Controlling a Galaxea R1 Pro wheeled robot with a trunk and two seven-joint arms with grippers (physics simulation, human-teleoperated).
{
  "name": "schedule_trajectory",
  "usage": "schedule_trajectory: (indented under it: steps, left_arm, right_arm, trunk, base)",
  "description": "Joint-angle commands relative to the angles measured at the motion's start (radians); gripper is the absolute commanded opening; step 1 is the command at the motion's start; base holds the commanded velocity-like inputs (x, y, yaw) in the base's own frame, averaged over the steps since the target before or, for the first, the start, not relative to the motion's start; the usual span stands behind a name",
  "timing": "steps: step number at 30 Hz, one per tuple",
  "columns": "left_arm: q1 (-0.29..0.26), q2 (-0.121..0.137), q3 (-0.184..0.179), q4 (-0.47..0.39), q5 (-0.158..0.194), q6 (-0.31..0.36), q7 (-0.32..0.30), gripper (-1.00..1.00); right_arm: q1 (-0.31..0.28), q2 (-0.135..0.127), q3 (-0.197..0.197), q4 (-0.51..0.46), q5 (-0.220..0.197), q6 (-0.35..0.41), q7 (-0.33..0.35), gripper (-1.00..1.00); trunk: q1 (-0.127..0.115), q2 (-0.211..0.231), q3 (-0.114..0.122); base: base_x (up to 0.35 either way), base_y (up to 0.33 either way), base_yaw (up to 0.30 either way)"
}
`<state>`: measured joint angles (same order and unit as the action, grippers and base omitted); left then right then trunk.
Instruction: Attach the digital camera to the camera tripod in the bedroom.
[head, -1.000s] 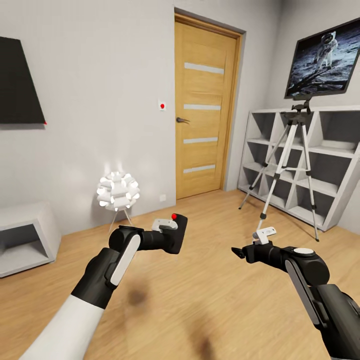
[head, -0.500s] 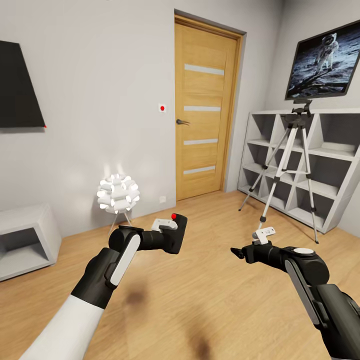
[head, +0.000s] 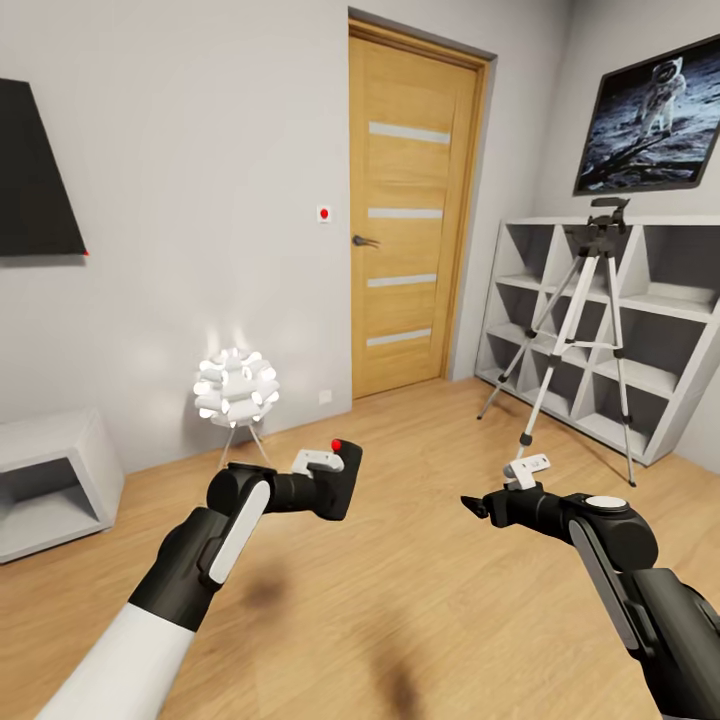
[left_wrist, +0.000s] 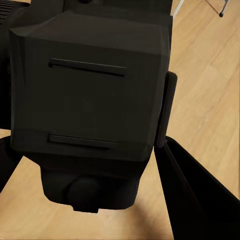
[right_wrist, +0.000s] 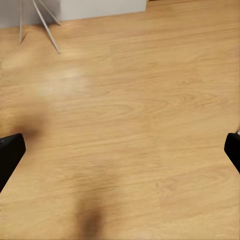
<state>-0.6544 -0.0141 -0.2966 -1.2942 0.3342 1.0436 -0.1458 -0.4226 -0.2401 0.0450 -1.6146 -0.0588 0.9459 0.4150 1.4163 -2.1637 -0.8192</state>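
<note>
The digital camera, a small black box with a red dot on its top corner, hangs over the wood floor with my left gripper shut on it. In the left wrist view the camera's black body sits between the dark fingers. The camera tripod stands at the right in front of the white shelving, its black pan head bare. My right gripper is low at the right, open and holding nothing, and its fingertips are spread wide over the floor.
This is the bedroom with an orange-brown door, white cubby shelving and an astronaut picture. A glowing white ball lamp stands by the wall. A grey bench sits at the left. Open floor lies between me and the tripod.
My left arm has dropped a little and drawn back with the camera. The view has shifted slightly. The right arm has kept its place.
</note>
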Motion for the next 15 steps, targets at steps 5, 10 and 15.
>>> schedule_trajectory:
  steps: [5,10,15]
  left_arm:
    - [0.001,-0.001,0.0,-0.005,-0.004,0.004,-0.012,-1.0]
    - [0.001,0.001,-0.001,-0.007,-0.001,0.004,-0.013,-1.0]
    - [0.0,0.002,-0.003,-0.002,0.001,0.004,-0.013,-1.0]
  right_arm:
    - [-0.001,-0.002,0.0,-0.001,-0.006,0.005,-0.002,1.0]
    - [-0.001,-0.005,-0.001,-0.001,-0.006,0.006,-0.002,1.0]
    - [-0.001,-0.006,-0.001,-0.001,-0.007,0.006,-0.001,1.0]
  trunk:
    - [-0.019,0.035,0.006]
    - [-0.039,0.07,0.014]
    - [-0.058,0.105,0.021]
  base:
    - [0.0,0.0,0.0]
    - [0.0,0.0,0.0]
    - [0.0,0.0,0.0]
